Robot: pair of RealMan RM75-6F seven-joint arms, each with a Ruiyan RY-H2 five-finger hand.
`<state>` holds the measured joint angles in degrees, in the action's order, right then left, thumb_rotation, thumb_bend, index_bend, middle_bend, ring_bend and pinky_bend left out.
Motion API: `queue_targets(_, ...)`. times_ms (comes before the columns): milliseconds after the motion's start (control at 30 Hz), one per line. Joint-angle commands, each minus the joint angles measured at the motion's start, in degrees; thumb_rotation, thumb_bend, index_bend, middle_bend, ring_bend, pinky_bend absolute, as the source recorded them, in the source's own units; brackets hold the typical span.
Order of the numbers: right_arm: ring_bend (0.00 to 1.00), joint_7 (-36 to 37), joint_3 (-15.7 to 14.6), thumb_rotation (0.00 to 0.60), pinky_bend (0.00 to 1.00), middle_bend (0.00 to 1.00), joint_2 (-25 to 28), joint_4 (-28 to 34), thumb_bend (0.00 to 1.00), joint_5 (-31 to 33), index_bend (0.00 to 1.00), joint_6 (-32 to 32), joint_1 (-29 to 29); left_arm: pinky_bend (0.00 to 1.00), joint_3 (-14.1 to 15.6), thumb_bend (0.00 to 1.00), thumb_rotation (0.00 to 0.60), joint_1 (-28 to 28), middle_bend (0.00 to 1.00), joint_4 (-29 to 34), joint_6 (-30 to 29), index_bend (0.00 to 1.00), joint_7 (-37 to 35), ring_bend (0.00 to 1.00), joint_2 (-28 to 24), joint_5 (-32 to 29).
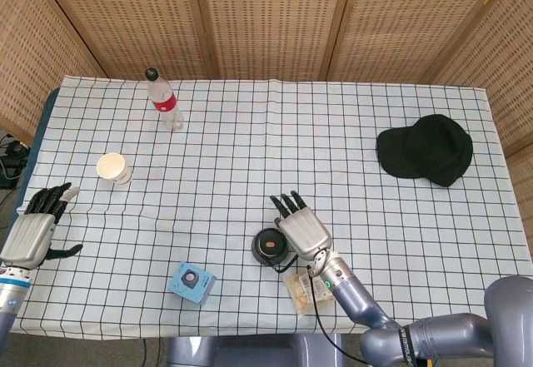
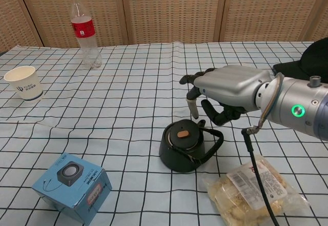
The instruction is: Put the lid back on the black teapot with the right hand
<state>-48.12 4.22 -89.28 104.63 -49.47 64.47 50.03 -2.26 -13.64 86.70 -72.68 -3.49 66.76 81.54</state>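
Teapot: the black teapot (image 2: 183, 146) stood near the front edge of the desk (image 1: 333, 117), about midway along it, its strap handle drooped to one side.
Lid: the lid (image 2: 183, 133) with its brown knob already appeared to sit in the pot's mouth; whether it was fully seated could not be told.
Right hand: the right hand (image 2: 228, 90) hovered just above and behind the pot, toward its right side, fingers curled loosely and apart, grasping nothing and not touching the lid.
Step in hand: judged from this, the placing looked done or nearly so.
How to do it well: any last press should come straight down on the knob with one fingertip, lightly; the hand should then lift clear vertically so the fingers do not catch the strap handle and drag the pot.
Risk: a sideways withdrawal could tip the lid or snag the handle.
Snack bag: a clear snack bag (image 2: 253, 190) lay just right of the pot at the front edge; its label showed print too small to read.
Blue box: a blue box (image 2: 72, 186) sat front-left of the pot, picturing a small speaker; its text was unreadable.
Paper cup: a paper cup (image 2: 23, 83) near the left edge bore a small dark logo, illegible.
Bottle: a bottle (image 2: 84, 28) toward the far left corner carried a red label, wording unreadable.
Cap: a black cap (image 1: 425, 150) lay near the right edge.
Left hand: the left hand (image 1: 33, 227) rested at the left edge, released, holding nothing.
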Motion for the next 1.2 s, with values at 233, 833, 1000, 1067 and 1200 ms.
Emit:
queue_targets(233,0.00,-0.6,-0.5,0.600,0.00,0.00,-1.4,-0.5,1.00,0.2,0.47,-0.2,0.1,0.00,0.0,0.05,0.600,0.1,0.00,0.0,-0.2,0.00,-0.2,0.00,0.0,0.2)
queue_targets(833,0.00,-1.2,0.3,0.600,0.00,0.00,-1.9,-0.7,0.95,-0.6,0.40,1.8,-0.1,0.00,-0.1,0.05,0.600,0.1,0.00,-0.1,-0.3,0.00,-1.1,0.00,-0.4,0.2)
queue_targets(1000,0.00,-1.0,1.1,0.600,0.00,0.00,1.0,0.1,0.73,-2.2,0.33,4.7,-1.2,0.00,-0.1,0.05,0.600,0.2,0.00,-0.3,-0.7,0.00,-1.3,0.00,-0.3,0.4)
queue_targets(1067,0.00,-0.5,1.2,0.600,0.00,0.00,2.7,0.7,0.62,-3.4,0.30,5.8,-1.9,0.00,-0.2,0.05,0.600,0.2,0.00,-0.3,-0.8,0.00,-1.3,0.00,-0.2,0.4)
queue_targets(1200,0.00,2.0,0.9,0.600,0.00,0.00,7.0,1.3,0.49,-7.1,0.23,8.5,-4.3,0.00,-0.2,0.05,0.600,0.3,0.00,-0.5,-1.2,0.00,-1.0,0.00,0.1,0.6)
